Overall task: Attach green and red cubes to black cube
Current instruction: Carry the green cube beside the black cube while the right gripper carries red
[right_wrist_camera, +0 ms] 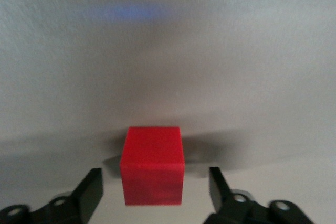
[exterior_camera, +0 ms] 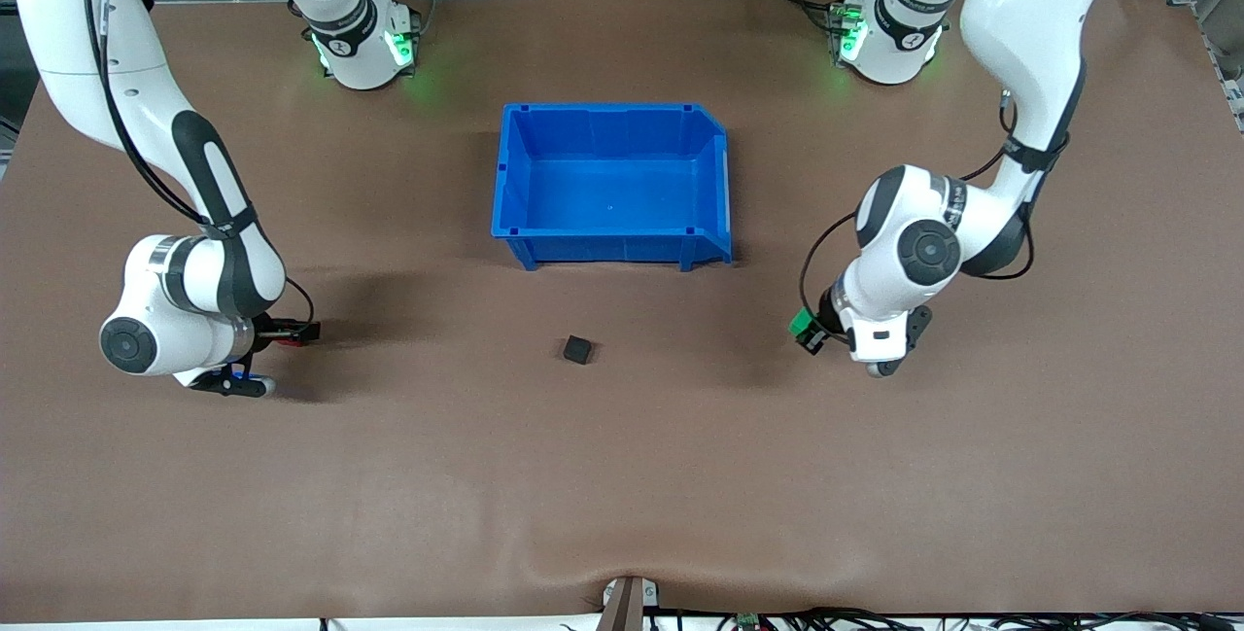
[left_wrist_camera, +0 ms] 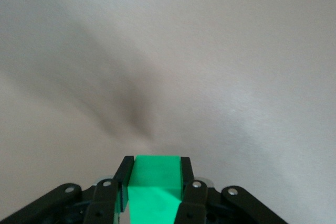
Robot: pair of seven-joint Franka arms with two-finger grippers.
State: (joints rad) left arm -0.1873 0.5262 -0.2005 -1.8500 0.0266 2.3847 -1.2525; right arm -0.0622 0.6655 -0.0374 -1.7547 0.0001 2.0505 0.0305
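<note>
A brown table [exterior_camera: 622, 475] carried an empty blue bin [exterior_camera: 610, 186]. Nearer the camera sat the black cube [exterior_camera: 577, 349], alone. The left gripper [left_wrist_camera: 155, 182] pinched the green cube [left_wrist_camera: 156, 179] above the table. The right gripper [right_wrist_camera: 156, 190] stood spread around the red cube [right_wrist_camera: 153, 172], fingers [right_wrist_camera: 90, 190] apart from it.

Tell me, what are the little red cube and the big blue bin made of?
The small red cube looks like hard plastic with a matte finish: flat, even colour, crisp edges, no shine. The big blue bin looks like moulded plastic, slightly glossy: thin walls, moulded ribs, soft highlights inside. I can't be certain of either.
</note>
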